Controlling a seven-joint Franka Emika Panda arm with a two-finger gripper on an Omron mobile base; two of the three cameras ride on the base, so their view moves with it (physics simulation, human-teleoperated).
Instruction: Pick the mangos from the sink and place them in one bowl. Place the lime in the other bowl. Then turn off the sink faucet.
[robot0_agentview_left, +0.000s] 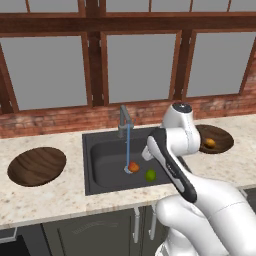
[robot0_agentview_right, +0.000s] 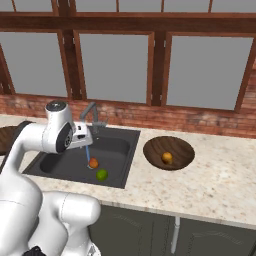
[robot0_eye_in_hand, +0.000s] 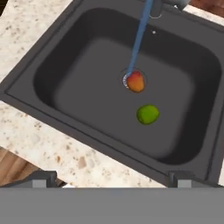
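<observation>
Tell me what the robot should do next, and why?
Probably lower the open gripper toward the orange-red mango, which sits on the drain under the running water in the sink. One mango already lies in the right-hand bowl, so this one seems next, and the lime could follow into the other bowl.

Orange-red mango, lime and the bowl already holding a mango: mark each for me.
Orange-red mango (robot0_eye_in_hand: 136, 82): hand view, its middle, on the drain.
Lime (robot0_eye_in_hand: 148, 113): hand view, its middle, on the sink floor.
Bowl with the mango (robot0_agentview_right: 182, 150): right base view, bare inner wall.
</observation>
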